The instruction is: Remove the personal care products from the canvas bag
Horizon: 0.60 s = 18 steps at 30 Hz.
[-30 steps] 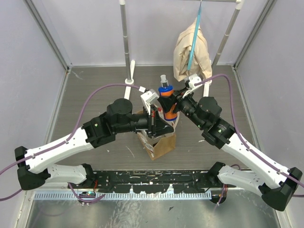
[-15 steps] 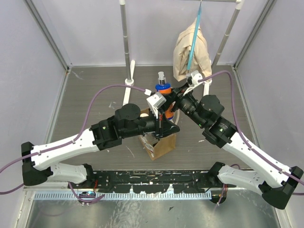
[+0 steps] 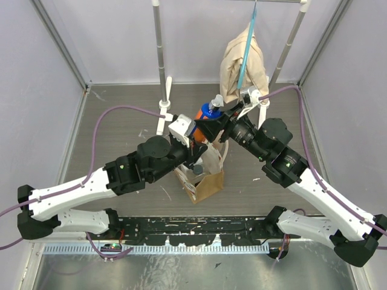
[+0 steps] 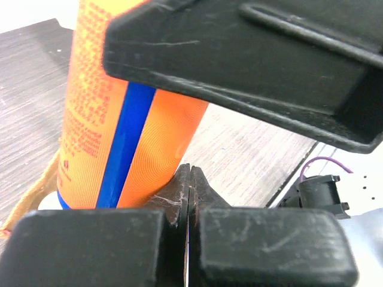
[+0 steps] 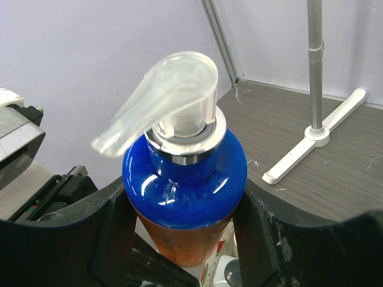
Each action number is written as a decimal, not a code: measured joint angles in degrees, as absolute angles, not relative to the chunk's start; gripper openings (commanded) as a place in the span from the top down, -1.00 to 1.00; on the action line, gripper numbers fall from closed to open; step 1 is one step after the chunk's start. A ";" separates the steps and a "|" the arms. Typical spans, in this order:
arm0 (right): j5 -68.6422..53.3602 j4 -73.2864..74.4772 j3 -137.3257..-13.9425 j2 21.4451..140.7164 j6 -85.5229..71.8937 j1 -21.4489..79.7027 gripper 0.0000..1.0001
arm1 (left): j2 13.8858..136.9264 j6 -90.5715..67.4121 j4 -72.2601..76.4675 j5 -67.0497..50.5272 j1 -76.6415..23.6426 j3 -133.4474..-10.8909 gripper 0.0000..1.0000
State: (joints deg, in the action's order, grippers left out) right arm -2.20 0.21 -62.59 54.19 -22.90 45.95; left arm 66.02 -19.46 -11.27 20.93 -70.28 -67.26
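Right pincer [image 5: 182, 239]: pinches the blue bottle [image 5: 185, 179], with one finger on each side of its body just under the blue shoulder.
Left pincer [image 4: 188, 179]: pressed together with nothing between the tips. The tips sit right at the bottle's orange side, and whether they touch it cannot be told.
Bottle look: glossy blue shoulder, silver collar, cloudy translucent pump head [image 5: 167, 101], and an orange body with a blue vertical stripe and fine print.
Bottle place: held in the air and tilted, above the mouth of the canvas bag [image 3: 205, 181].
Canvas bag: tan-brown, standing on the table [image 3: 121, 121] between the two arms.
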 measured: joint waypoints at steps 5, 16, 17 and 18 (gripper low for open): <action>-2.87 0.67 -62.67 54.19 -22.92 45.91 0.99 | 65.19 -18.41 -12.78 23.97 -70.30 -67.24 1.00; -0.34 3.62 -62.72 52.64 -22.02 45.91 0.99 | 62.57 -18.90 -17.47 27.38 -70.28 -67.20 1.00; 0.84 4.40 -62.70 51.96 -21.41 45.91 0.99 | 61.82 -19.27 -18.06 27.44 -70.26 -67.20 1.00; 2.11 5.50 -62.70 51.13 -20.99 45.93 0.99 | 60.99 -19.62 -18.37 27.64 -70.17 -67.20 1.00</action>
